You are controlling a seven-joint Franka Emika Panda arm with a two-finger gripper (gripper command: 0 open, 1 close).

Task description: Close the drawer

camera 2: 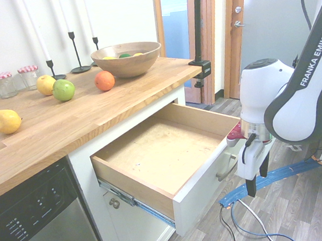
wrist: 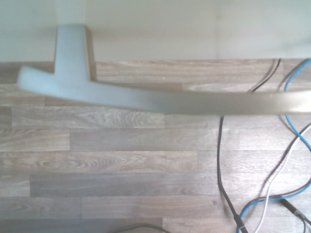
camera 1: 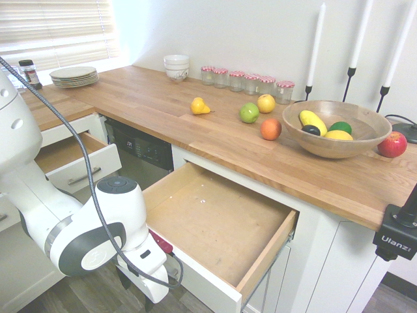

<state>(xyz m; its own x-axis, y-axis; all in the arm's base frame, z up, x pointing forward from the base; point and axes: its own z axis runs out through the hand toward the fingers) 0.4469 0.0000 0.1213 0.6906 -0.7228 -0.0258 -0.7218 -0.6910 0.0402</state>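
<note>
The drawer (camera 1: 218,222) under the wooden counter stands pulled far out, its light brown bottom bare (camera 2: 161,149). Its white front (camera 2: 207,194) carries a curved silver handle (camera 2: 228,170), which shows close up as a blurred bar (wrist: 146,101) in the wrist view. My gripper (camera 2: 257,176) hangs just outside the drawer front, beside the handle, pointing down at the floor. Its dark fingers (camera 2: 250,187) stand apart and hold nothing. In the first exterior view the arm's white hand (camera 1: 146,270) sits low at the drawer's front left corner, and the fingers are partly visible.
A narrower white drawer (camera 1: 71,160) also stands open left of the dishwasher (camera 1: 140,153). The counter (camera 1: 195,134) holds fruit, jars, plates and a wooden bowl (camera 1: 335,127). Blue and black cables (camera 2: 272,180) lie on the wood floor under the gripper.
</note>
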